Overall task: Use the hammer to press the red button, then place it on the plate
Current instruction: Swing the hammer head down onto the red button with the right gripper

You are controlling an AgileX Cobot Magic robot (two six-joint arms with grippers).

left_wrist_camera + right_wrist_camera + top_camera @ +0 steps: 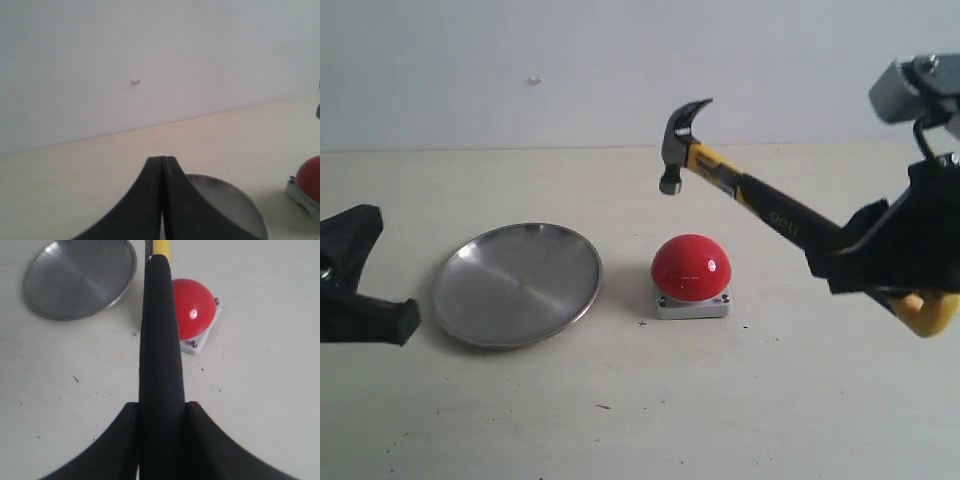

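The hammer (pixel 740 190) hangs tilted in the air, its dark head (pixel 677 150) above the red button (pixel 691 266), apart from the dome. My right gripper (pixel 865 262) is shut on the black part of the handle, and the yellow tip (pixel 930 312) sticks out behind it. In the right wrist view the handle (pixel 160 340) runs between the jaws of my right gripper (pixel 161 407) toward the red button (pixel 195 310) and the plate (pixel 80 277). The silver plate (pixel 517 283) lies left of the button. My left gripper (pixel 408 320) is shut and empty beside the plate (pixel 235 200).
A pale wall (pixel 520 70) closes the back of the light tabletop (pixel 620 420). The button's grey base (pixel 692 303) sits on the table. A small mark (pixel 533 80) shows on the wall.
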